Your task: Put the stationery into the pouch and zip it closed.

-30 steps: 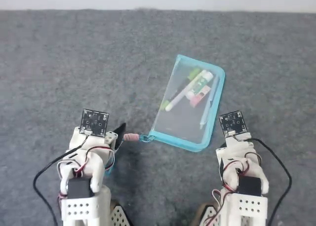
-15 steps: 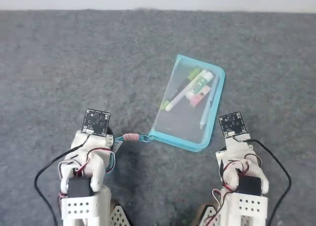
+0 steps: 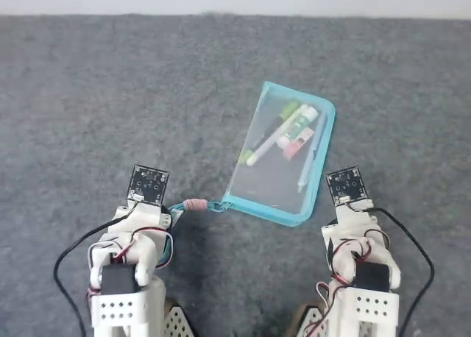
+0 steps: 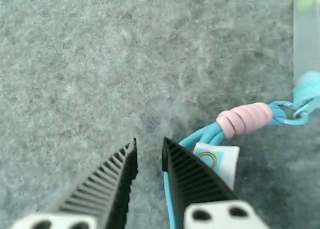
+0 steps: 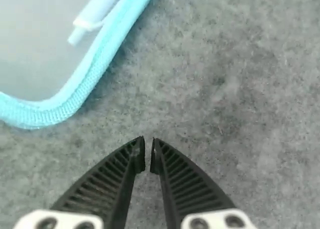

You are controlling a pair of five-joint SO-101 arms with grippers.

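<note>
Entry: zip cord under my left gripper, pouch lying between my two arms.
My left gripper point(image 4: 149, 148): jaws narrowly apart, holding nothing. The blue zip cord point(image 4: 197, 139) passes under one jaw, its pink bead point(image 4: 245, 120) a little ahead. The cord runs right to the near corner of the pouch point(image 3: 268, 190), which slants away with pens point(image 3: 283, 131) inside. My right gripper point(image 5: 147, 151): nearly closed, empty, near the pouch's other near corner.
</note>
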